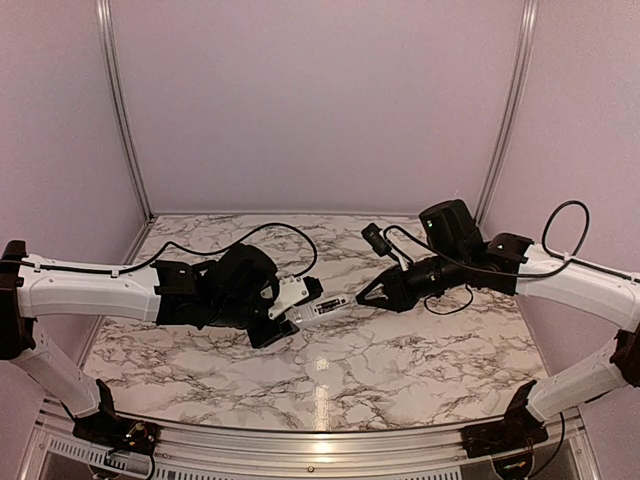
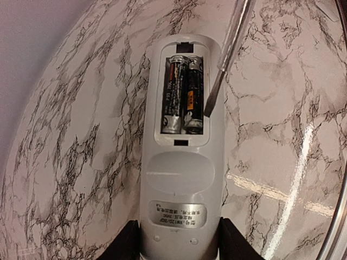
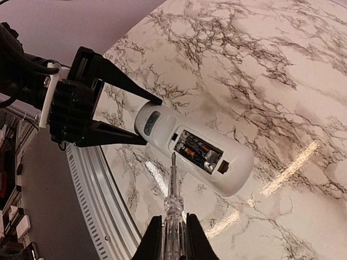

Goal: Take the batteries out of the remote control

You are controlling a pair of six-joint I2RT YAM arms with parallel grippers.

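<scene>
The remote control (image 2: 181, 179) is gripped at its label end by my left end effector (image 2: 181, 250), the fingers narrowed onto its two long edges. It faces back-side up over the marble counter (image 1: 400, 370), about midway between the two arms. I cannot tell whether its far end rests on the surface. The cover is off, and the batteries (image 2: 182, 95) lie side by side in the open bay. They are small, rigid and smooth, and I judge them light but held firmly by their spring contacts, so they will need levering rather than pinching. The place to catch one is an exposed end or the seam along the bay wall. The plastic shell looks stiff but slick, so I'd expect it to twist in the grasp under a hard pry. My right end effector (image 3: 171, 238) is clamped on the clear handle of a screwdriver (image 3: 173, 189). The blade tip is at the bay's edge beside the nearer cell, but contact is not clear. The left arm reaches in low from its side with the wrist tilted down, and the right arm comes across with its wrist angled down toward the bay.
</scene>
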